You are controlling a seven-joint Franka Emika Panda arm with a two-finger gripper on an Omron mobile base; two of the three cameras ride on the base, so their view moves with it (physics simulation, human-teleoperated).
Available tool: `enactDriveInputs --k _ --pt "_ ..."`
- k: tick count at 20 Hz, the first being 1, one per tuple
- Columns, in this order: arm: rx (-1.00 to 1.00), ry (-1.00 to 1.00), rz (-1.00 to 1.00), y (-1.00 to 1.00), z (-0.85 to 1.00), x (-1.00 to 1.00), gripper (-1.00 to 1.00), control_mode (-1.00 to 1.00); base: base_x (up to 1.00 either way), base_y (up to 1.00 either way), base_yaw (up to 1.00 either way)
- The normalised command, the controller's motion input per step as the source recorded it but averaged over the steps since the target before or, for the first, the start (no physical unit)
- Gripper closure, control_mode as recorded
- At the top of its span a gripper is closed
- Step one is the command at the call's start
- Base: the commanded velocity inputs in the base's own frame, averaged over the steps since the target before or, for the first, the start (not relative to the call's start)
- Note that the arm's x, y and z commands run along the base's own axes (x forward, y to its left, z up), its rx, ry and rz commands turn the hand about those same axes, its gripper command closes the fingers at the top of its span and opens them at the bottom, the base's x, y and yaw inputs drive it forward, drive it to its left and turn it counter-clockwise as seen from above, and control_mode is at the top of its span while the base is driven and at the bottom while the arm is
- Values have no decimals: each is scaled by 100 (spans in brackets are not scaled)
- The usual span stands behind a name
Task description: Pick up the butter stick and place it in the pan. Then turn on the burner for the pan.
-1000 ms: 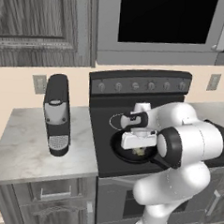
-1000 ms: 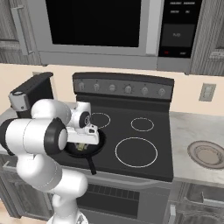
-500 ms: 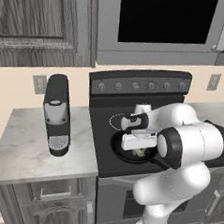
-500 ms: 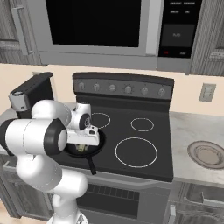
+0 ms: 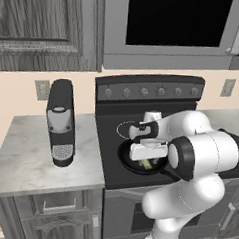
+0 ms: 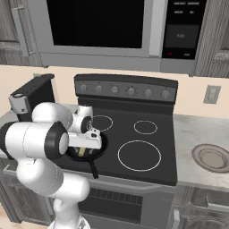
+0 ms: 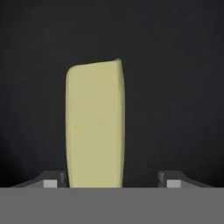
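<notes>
The tool point(image 7: 112, 181) stands open just above the pan point(image 5: 126, 159), its fingertips point(image 7: 50, 181) spread well wider than the butter stick point(image 7: 95, 127) between them. The butter stick lies on the pan's black floor, nearer one fingertip and seemingly clear of the other. The pan sits on the stove's point(image 6: 147, 112) front left burner, handle point(image 6: 93, 169) toward the front edge.

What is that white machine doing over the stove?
A white robot arm is reaching down over a black pan on the stove's front left burner. Its fingers are spread apart, and a pale yellow butter stick lies between them against the dark pan bottom; it looks released rather than gripped. The stove knobs on the back panel are untouched for now. A coffee machine stands on the counter beside the stove.
</notes>
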Motion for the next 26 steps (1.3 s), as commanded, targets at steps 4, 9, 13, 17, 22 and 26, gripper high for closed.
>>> enactDriveInputs --k 4,9,13,17,22,26 --pt "0 0 0 0 0 0 -100 -100 0 0 0" --pt "0 -1 0 0 6 0 -100 -100 0 0 0" --pt "0 -9 0 0 34 -4 -100 -100 0 0 0" --pt "0 -12 0 0 49 -2 -100 -100 0 0 0" --pt "0 -11 0 3 50 0 -100 -100 0 0 0" --pt "0 -13 0 5 42 0 -100 -100 0 0 0"
